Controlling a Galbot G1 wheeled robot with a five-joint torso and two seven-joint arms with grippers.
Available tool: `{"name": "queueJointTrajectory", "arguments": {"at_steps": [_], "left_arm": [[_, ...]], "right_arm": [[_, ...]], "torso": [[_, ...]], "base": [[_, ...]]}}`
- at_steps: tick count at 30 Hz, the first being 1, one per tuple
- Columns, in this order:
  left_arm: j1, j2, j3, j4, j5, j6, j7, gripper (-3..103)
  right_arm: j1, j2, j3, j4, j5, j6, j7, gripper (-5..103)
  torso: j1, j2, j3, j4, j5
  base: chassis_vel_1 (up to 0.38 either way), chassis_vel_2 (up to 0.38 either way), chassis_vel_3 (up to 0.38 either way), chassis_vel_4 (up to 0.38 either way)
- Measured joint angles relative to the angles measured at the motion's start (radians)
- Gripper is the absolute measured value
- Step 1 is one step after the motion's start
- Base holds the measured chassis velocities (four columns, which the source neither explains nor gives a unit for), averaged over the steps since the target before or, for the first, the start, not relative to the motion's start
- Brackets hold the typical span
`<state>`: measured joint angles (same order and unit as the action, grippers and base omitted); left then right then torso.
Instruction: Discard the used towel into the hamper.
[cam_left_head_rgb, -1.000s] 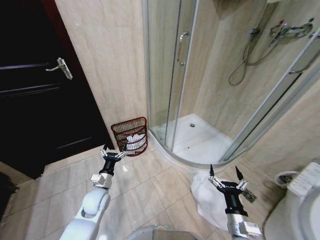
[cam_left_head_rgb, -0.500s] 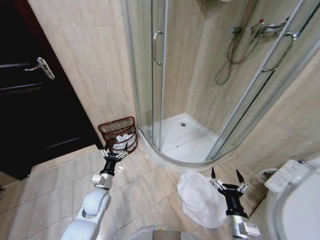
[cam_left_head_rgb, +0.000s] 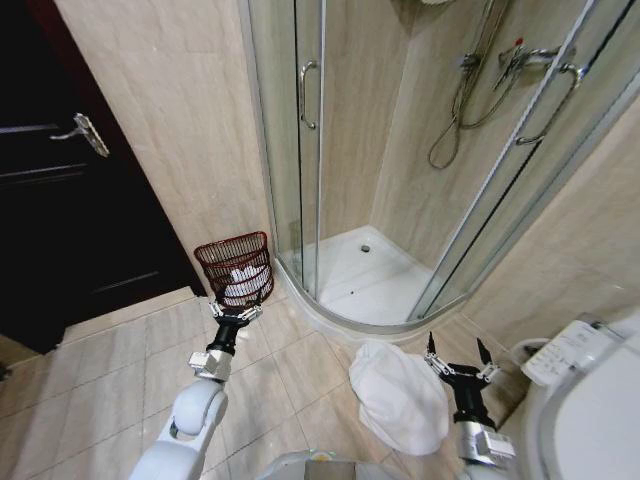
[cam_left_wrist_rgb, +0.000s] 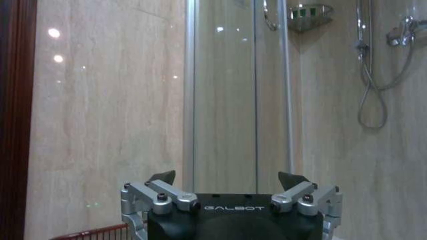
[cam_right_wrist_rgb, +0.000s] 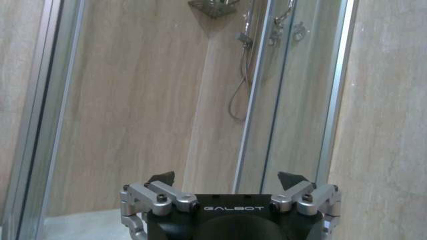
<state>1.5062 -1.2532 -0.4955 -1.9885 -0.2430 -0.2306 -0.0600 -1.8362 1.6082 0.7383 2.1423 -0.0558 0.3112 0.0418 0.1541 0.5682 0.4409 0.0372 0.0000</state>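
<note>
Beige tile floor (cam_left_head_rgb: 110, 370) runs from a dark door (cam_left_head_rgb: 60, 230) on the robot's left to a glass shower enclosure (cam_left_head_rgb: 330, 170) ahead. Against the wall between door and shower glass stands the hamper (cam_left_head_rgb: 235, 268), its rim tipped toward the camera, with something white inside whose shape is hard to make out through the wire; in the left wrist view just a sliver of its red rim (cam_left_wrist_rgb: 87, 233) shows at the frame's edge. A crumpled white towel (cam_left_head_rgb: 398, 395) lies on the floor outside the curved shower threshold, its near edge in full view to the left of the right arm.

Near the hamper's base, the left gripper (cam_left_head_rgb: 235, 311) hangs with its fingers spread wide and nothing between them. Beside the towel's right edge, the right gripper (cam_left_head_rgb: 460, 355) is likewise splayed open and empty; whether it touches the cloth cannot be told. A toilet (cam_left_head_rgb: 590, 400) is cut off at the lower right corner.

Compared with half a second ago, the whole scene has shifted slightly, so the camera has moved; hamper and towel lie as before and both grippers remain open.
</note>
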Motion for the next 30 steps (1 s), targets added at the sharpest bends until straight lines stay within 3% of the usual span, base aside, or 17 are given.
{"name": "queueJointTrajectory", "arguments": {"at_steps": [20,30], "left_arm": [[-0.009,0.004,0.010,0.004,-0.012,0.003,-0.015,100],[-0.017,0.003,0.001,-0.014,-0.006,0.035,-0.009,100]], "right_arm": [[-0.009,0.000,-0.018,0.061,-0.028,-0.008,-0.007,100],[-0.011,0.000,-0.020,0.086,-0.036,-0.009,-0.006,100]], "torso": [[0.000,0.000,0.000,0.0002,0.0000],[0.004,0.010,0.006,0.0001,0.0000]], "base": [[0.000,0.000,0.000,0.000],[0.000,0.000,0.000,0.000]]}}
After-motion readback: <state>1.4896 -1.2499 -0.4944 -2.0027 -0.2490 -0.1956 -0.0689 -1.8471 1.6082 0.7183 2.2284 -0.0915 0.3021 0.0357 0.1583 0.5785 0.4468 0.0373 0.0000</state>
